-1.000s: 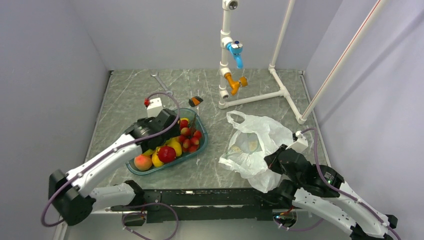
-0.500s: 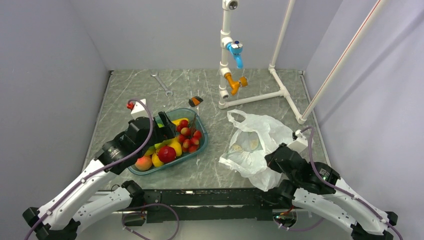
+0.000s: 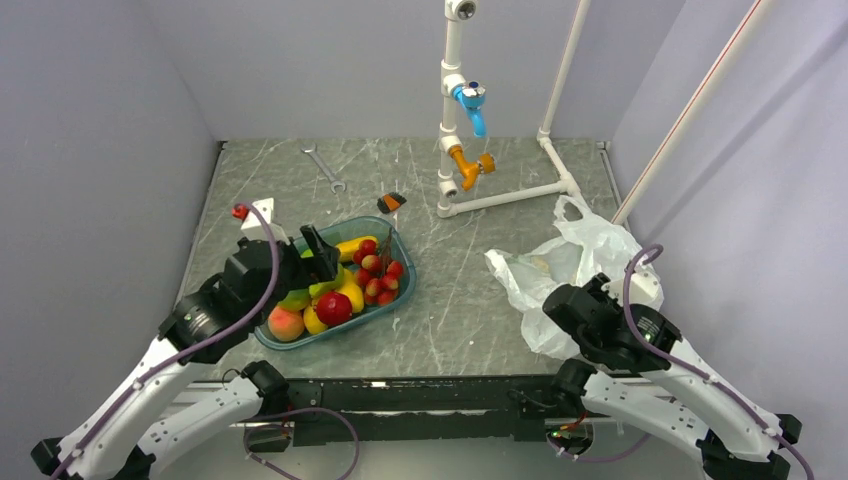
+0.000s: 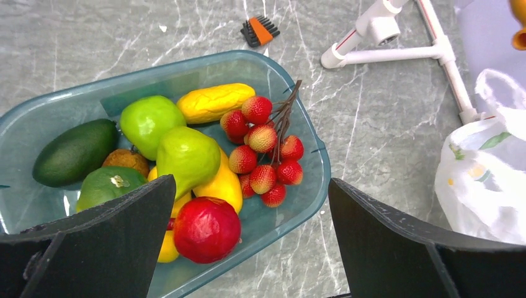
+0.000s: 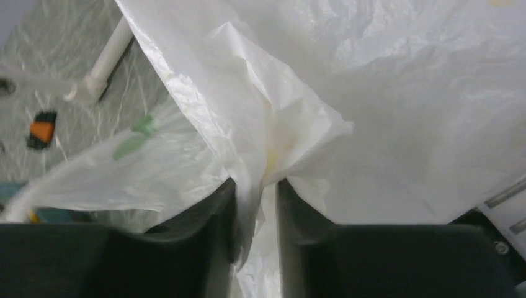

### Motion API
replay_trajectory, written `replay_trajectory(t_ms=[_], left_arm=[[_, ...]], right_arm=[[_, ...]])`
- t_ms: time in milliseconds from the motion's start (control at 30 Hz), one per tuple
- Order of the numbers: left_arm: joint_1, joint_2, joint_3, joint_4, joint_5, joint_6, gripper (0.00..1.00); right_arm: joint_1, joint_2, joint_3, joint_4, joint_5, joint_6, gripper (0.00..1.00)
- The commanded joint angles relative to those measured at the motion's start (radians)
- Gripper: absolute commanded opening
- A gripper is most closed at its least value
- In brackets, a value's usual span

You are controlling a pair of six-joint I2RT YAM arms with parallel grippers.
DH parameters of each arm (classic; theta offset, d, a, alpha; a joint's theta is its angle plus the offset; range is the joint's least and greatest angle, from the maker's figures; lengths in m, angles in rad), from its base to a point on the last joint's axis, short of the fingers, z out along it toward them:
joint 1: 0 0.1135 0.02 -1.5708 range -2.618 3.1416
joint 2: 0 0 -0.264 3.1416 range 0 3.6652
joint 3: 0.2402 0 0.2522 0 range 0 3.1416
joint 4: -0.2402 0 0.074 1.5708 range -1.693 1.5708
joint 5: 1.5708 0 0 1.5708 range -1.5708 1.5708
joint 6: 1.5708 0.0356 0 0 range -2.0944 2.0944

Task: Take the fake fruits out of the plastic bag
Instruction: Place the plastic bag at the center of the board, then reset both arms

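The fake fruits lie in a teal tray (image 3: 398,292): a red apple (image 4: 206,228), a cluster of red berries (image 4: 263,149), a green pear (image 4: 188,156) and a green-orange round fruit (image 4: 110,186). My left gripper (image 3: 312,252) hovers over the tray's left part, wide open and holding nothing (image 4: 251,183). The plastic bag (image 3: 575,255) lies crumpled at the right side of the table. My right gripper (image 3: 562,300) is at the bag's near edge, and its jaws (image 5: 256,183) stand narrowly apart with a gathered fold of bag film (image 5: 372,93) between them. What the bag holds is hidden.
In the tray also lie yellow mango-like fruits (image 4: 214,101), a dark avocado (image 4: 73,152) and a peach (image 3: 286,324). A white pipe frame (image 3: 505,195) with blue and orange valves stands at the back. A wrench (image 3: 322,168) and a small orange-black tool (image 3: 391,202) lie behind the tray.
The right gripper has dragged the bag to the right, towards the pipe frame's leg. The left arm has risen over the tray, still open.
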Motion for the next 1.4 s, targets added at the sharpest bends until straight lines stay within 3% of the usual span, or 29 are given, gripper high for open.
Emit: replay_trajectory(t_ms=[0, 67, 167, 233, 333, 433, 500, 800, 1067, 1367], left_arm=[[0.002, -0.071, 0.061, -0.054, -0.025, 0.068, 0.99], [0.002, -0.104, 0.068, -0.072, -0.02, 0.086, 0.99], [0.002, -0.158, 0.074, -0.094, -0.002, 0.109, 0.99], [0.001, -0.19, 0.082, -0.098, 0.018, 0.136, 0.99], [0.001, -0.242, 0.095, -0.083, 0.051, 0.186, 0.99], [0.002, -0.305, 0.078, -0.017, 0.103, 0.258, 0.99], [0.002, -0.356, 0.046, 0.038, 0.132, 0.284, 0.99], [0.002, -0.529, -0.023, 0.251, 0.203, 0.387, 0.99], [0.002, -0.477, 0.067, 0.217, 0.17, 0.463, 0.99], [0.002, -0.452, 0.06, 0.224, 0.174, 0.455, 0.99]], right_arm=[[-0.043, 0.048, 0.006, -0.062, 0.06, 0.066, 0.45], [-0.047, 0.025, -0.001, -0.062, 0.055, 0.07, 0.73], [-0.045, -0.028, 0.011, -0.05, 0.057, 0.052, 0.98], [-0.045, -0.074, 0.033, 0.017, 0.052, -0.082, 1.0], [-0.045, -0.144, 0.046, 0.242, -0.001, -0.416, 1.0], [-0.044, -0.206, 0.009, 0.531, -0.15, -0.758, 1.0], [-0.045, -0.214, -0.007, 0.654, -0.252, -0.885, 1.0], [-0.045, -0.049, 0.162, 0.743, -0.217, -1.01, 1.0], [-0.046, -0.049, 0.228, 0.825, -0.192, -1.112, 1.0], [-0.045, -0.057, 0.248, 0.832, -0.133, -1.116, 1.0]])
